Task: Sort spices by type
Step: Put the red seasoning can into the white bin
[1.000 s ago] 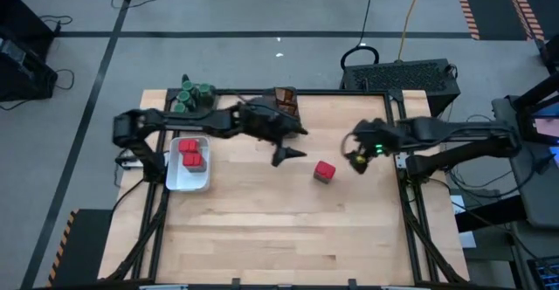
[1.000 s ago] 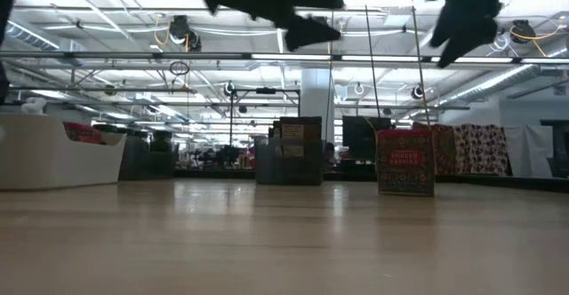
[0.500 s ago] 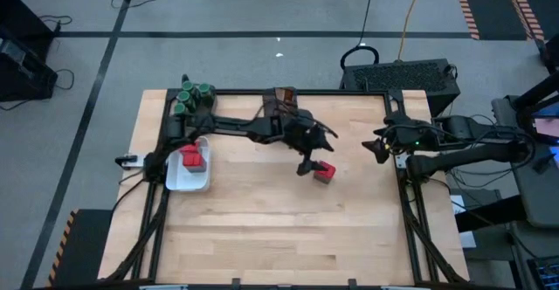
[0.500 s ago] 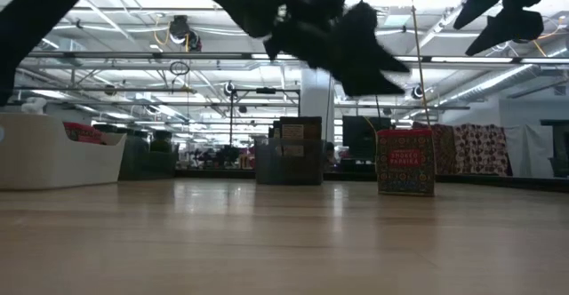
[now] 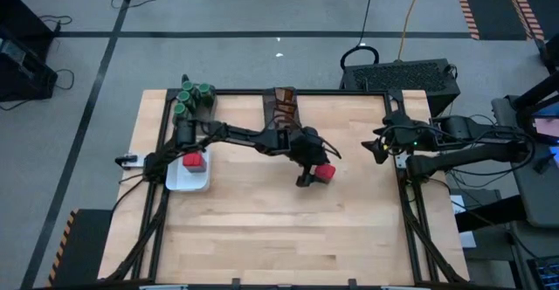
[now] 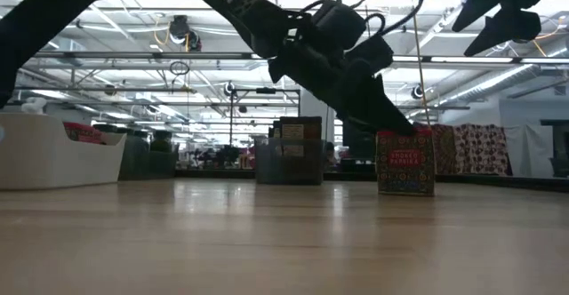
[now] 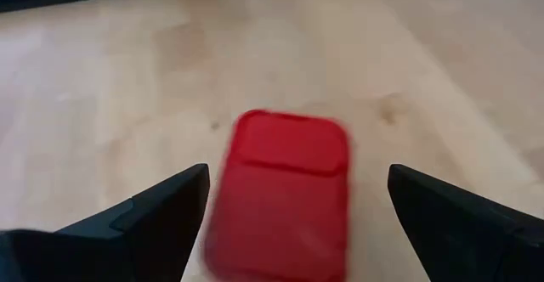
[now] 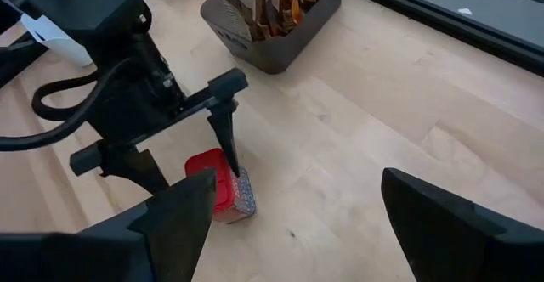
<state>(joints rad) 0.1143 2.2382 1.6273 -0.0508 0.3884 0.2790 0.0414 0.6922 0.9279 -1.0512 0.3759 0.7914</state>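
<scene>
One red blocky container [image 5: 324, 172] stands upright on the table right of centre, its red lid [image 7: 285, 188] facing my left wrist camera. My left gripper [image 5: 312, 176] is open and hangs low over it, one finger [image 7: 166, 210] on each side of the lid with a gap to it. In the low view the left gripper [image 6: 388, 122] slants down onto the container [image 6: 405, 162]. My right gripper [image 5: 377, 148] is open and waits high by the table's right edge. More red containers [image 5: 192, 160] lie in the white tray [image 5: 185, 181].
Green-lidded jars [image 5: 193, 96] cluster at the far left corner. A dark bin of brown-orange packets [image 5: 283, 105] sits at the far edge, also seen as the bin [image 8: 272, 14] in the right wrist view. Bare wood spreads over the table's near half.
My left gripper has swung from beside the packet bin toward the table's right and come down over the red container, now straddling it. My right gripper has drawn back from beside the container to the table's right edge. The container has stayed in place.
</scene>
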